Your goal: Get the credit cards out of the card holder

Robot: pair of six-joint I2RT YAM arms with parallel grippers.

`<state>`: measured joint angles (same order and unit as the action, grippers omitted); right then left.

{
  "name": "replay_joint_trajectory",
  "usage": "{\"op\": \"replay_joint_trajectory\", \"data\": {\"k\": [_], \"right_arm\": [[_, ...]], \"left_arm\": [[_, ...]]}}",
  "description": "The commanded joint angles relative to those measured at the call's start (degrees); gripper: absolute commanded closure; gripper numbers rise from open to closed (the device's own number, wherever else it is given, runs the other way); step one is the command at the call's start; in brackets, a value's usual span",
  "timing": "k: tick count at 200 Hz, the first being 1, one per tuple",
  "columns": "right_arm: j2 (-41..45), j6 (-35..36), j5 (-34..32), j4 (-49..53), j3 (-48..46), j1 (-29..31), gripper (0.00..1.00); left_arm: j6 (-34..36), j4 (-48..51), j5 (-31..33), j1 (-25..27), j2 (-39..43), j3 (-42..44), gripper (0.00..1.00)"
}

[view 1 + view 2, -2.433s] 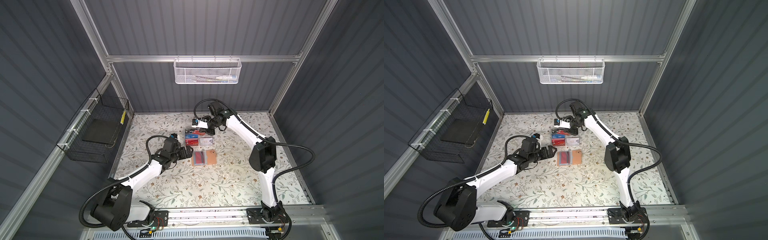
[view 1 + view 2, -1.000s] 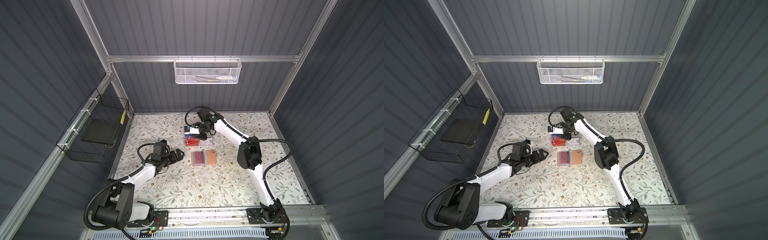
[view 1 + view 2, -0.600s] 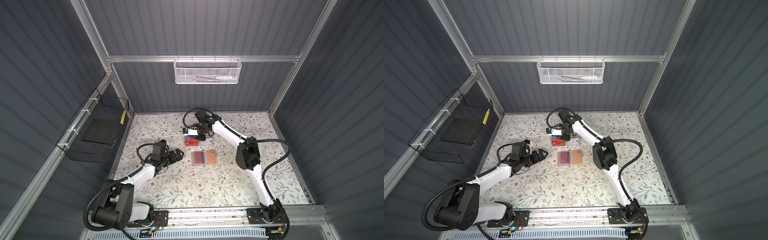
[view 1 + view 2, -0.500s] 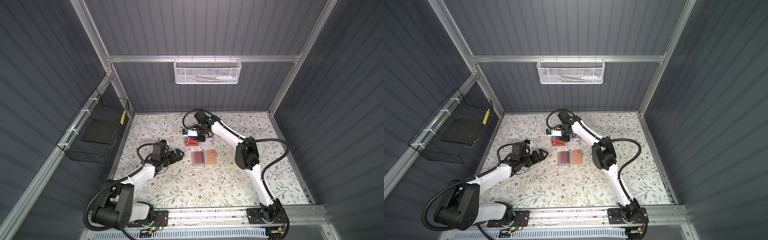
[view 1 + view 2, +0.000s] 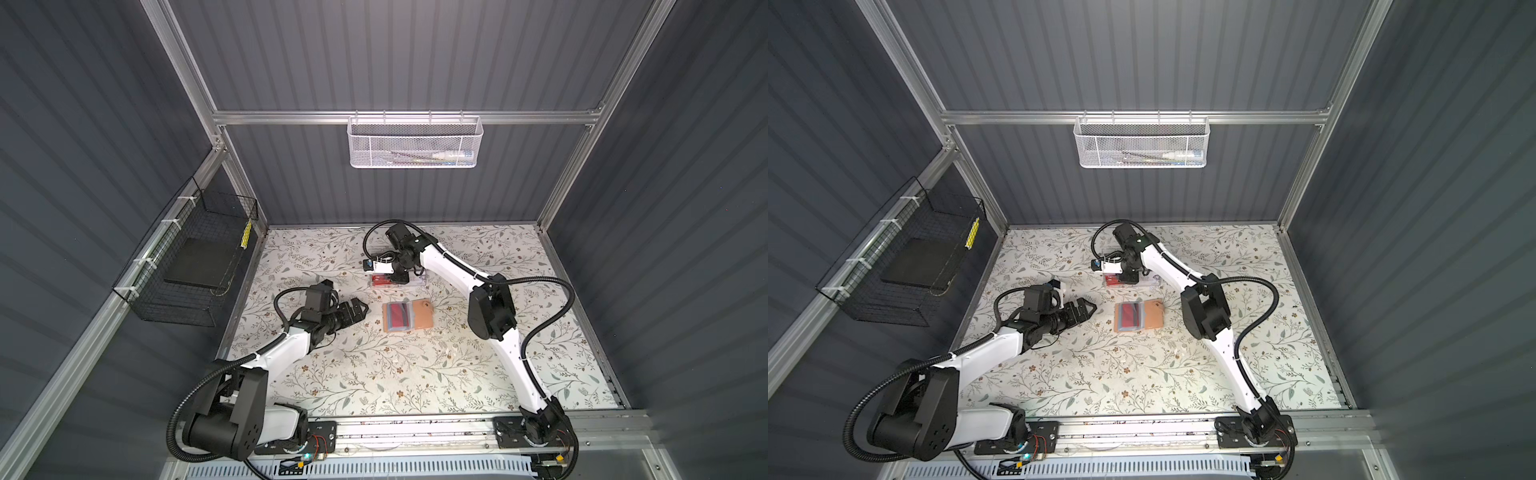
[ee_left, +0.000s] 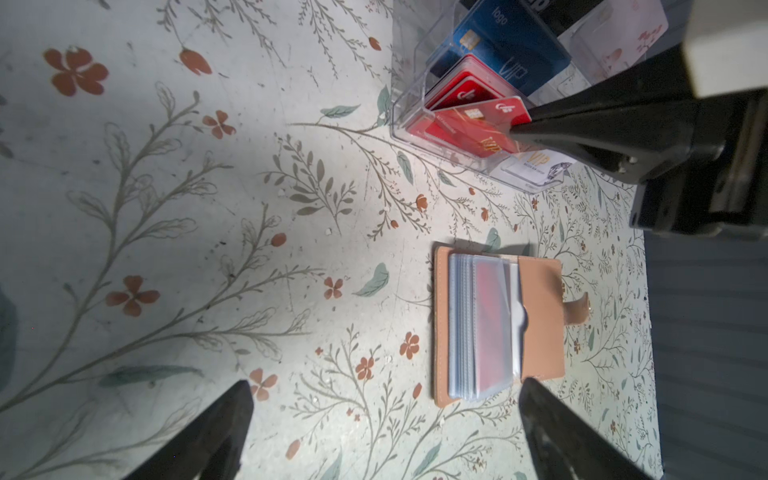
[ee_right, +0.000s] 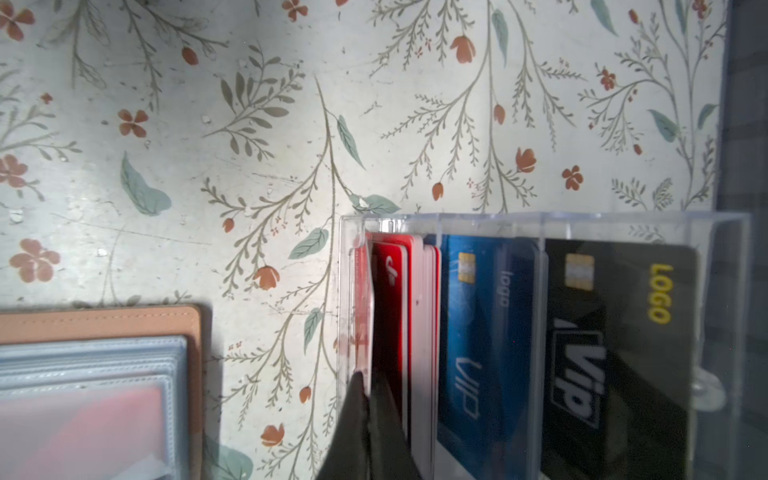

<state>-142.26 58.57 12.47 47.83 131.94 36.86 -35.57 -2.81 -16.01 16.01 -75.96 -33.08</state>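
The peach card holder (image 5: 422,318) (image 5: 1152,316) lies open on the floral table, left of my right arm's elbow. One red credit card (image 6: 492,324) sits in its top clear sleeve. My left gripper (image 5: 361,309) (image 6: 384,390) hovers open to the holder's left, apart from it, with nothing between its fingers. My right gripper (image 5: 397,278) (image 7: 365,386) is shut on another red credit card (image 6: 478,124) (image 7: 363,311). It holds this card on edge in the front tier of the clear acrylic rack (image 6: 401,129) (image 7: 540,222).
The rack also holds more red cards (image 7: 401,299), a blue card (image 7: 478,316) and a black card (image 7: 615,332). A black wire basket (image 5: 195,266) hangs on the left wall and a white mesh basket (image 5: 413,143) on the back wall.
My left gripper has drawn back leftward from the card holder and stayed open. My right gripper has swung left and down with the red card to the rack's front tier.
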Motion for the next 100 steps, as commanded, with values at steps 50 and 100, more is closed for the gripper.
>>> {"op": "replay_joint_trajectory", "data": {"k": [50, 100], "right_arm": [[-0.6, 3.0, -3.7, 0.0, -0.2, 1.0, 1.00], [-0.9, 3.1, -5.4, -1.5, -1.5, 1.8, 0.99]], "left_arm": [[0.7, -0.1, -1.0, -0.5, 1.2, 0.8, 0.00], [0.7, 0.0, -1.2, -0.5, 1.3, 0.7, 0.00]]}}
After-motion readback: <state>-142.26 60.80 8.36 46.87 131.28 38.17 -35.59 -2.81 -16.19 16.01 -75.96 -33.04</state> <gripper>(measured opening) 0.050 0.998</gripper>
